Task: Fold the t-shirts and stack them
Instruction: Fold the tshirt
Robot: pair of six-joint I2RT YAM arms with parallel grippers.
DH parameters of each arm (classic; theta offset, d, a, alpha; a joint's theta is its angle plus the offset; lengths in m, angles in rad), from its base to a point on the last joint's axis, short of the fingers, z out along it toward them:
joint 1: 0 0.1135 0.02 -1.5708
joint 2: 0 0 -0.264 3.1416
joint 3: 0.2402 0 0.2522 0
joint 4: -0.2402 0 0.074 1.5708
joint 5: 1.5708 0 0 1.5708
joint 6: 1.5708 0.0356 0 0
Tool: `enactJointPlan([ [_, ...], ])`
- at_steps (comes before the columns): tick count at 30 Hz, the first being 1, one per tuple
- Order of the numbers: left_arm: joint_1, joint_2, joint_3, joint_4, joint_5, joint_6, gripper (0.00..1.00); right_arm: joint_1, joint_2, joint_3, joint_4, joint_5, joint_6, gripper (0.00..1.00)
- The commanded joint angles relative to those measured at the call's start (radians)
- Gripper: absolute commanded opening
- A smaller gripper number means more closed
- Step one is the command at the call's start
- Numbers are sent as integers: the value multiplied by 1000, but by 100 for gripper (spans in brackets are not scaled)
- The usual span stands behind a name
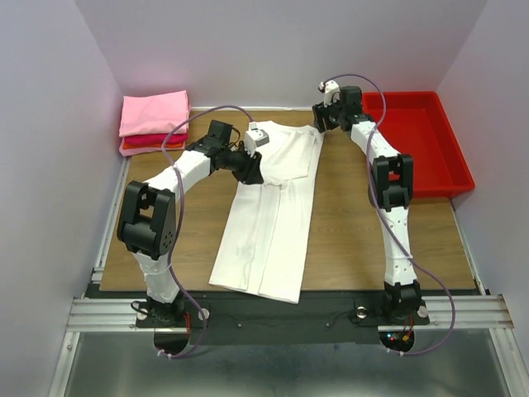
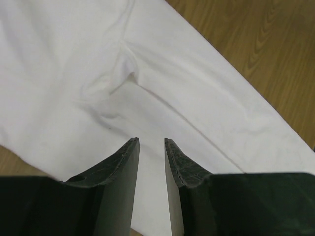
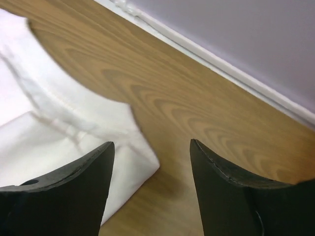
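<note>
Unfolding of the white t-shirt [image 1: 269,223]: it lay on the table [image 1: 355,240] to the left of the red tray [image 1: 450,178], apart from it, and was folded into one long narrow strip. To my judgement the biggest danger was that the side flaps fall open when one end is lifted, because the cloth was soft and nothing pressed on it.
Crooked fold: if the two arms took the far end at different places, the strip could twist and wrinkle.
Folded stack [image 1: 153,124]: the pink and red tees lay far to the left of the tray, beyond the white one. A careless placing could push this pile or land on it crooked.
Left gripper [image 2: 151,142]: it hung well to the left of the tray, over the far part of the white shirt. Its fingers stood only a little apart, with nothing between them. I cannot tell if the tips touched the cloth. A pinch there could catch only one layer.
Right gripper [image 3: 152,145]: it was near the tray's far left corner, at the shirt's far corner. Its fingers stood wide apart and empty, with mostly bare wood between, so closing could miss the hem.
</note>
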Motion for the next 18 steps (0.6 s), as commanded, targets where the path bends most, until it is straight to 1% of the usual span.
enactJointPlan([
  [1,-9,42,69,109,-120,-144,38,7,-249,-111,86,-50,116,68],
  [2,-3,51,72,131,-132,-154,37,9,-277,-188,84,-62,136,68],
  [4,1,83,98,175,-152,-182,35,10,-355,-266,84,-102,189,65],
  [5,-1,118,117,183,-171,-190,34,9,-377,-298,84,-116,206,60],
  [6,-1,138,160,197,-180,-202,34,10,-409,-369,82,-128,225,57],
  [8,1,179,203,209,-206,-257,32,15,-430,-421,81,-162,284,49],
  [9,1,224,226,214,-235,-275,32,22,-438,-449,76,-171,301,44],
  [10,2,247,275,217,-237,-288,31,26,-446,-484,70,-191,317,42],
  [11,2,268,296,218,-235,-306,31,30,-446,-503,69,-196,349,39],
  [13,2,321,336,244,-246,-345,30,44,-434,-532,64,-211,384,37],
  [15,7,362,364,260,-254,-392,30,56,-414,-540,56,-223,401,33],
  [18,13,391,361,286,-277,-447,27,68,-369,-530,49,-225,421,32],
])
